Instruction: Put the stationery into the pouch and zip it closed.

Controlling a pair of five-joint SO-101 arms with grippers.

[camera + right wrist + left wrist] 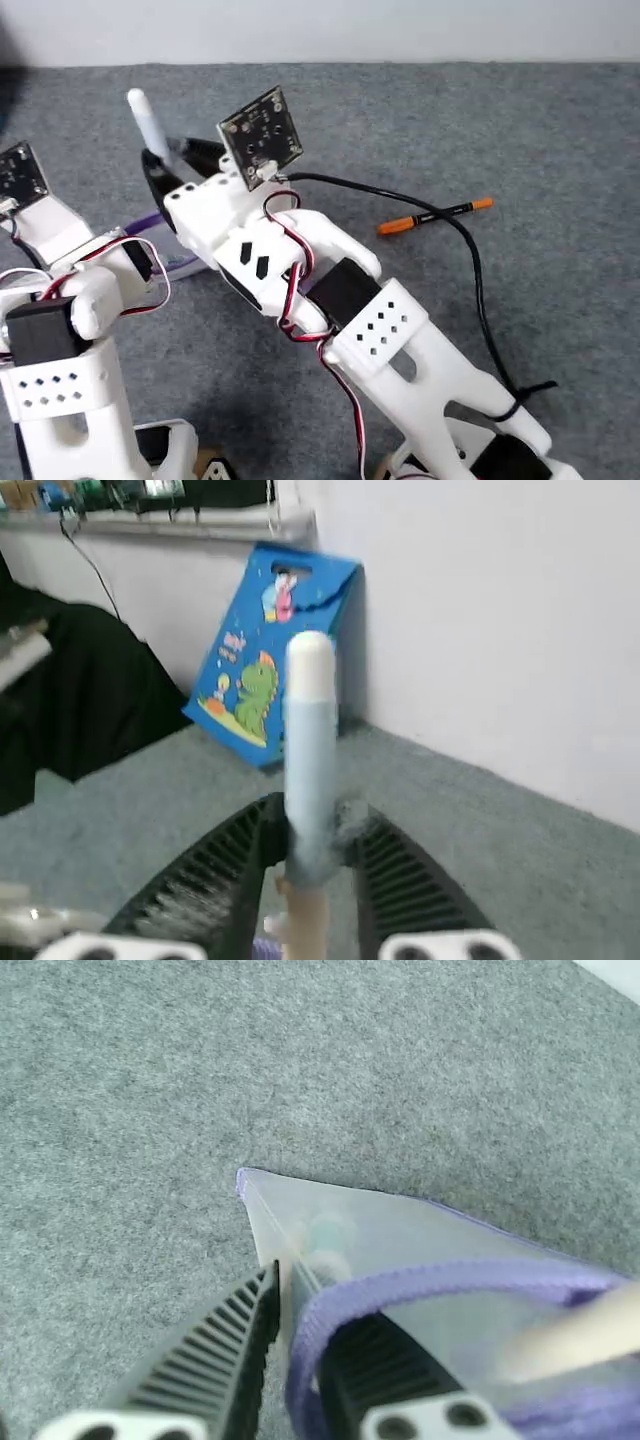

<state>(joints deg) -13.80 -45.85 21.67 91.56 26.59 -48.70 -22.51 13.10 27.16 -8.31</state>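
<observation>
The translucent pouch (420,1250) with purple trim is held up above the grey carpet; in the high view it peeks out between the arms (180,265). My left gripper (300,1300) is shut on the pouch's purple edge (450,1280) near one corner. My right gripper (310,830) is shut on a pale blue pen with a white cap (310,730), which stands nearly upright over the pouch (145,120). The pen's beige lower shaft (590,1335) shows at the pouch's mouth. An orange and black pen (435,215) lies on the carpet to the right, apart from both arms.
Grey carpet (520,130) covers the table, with open room at the right and back. A black cable (470,260) runs from the right arm past the orange pen. A blue cartoon bag (270,650) leans against the wall behind.
</observation>
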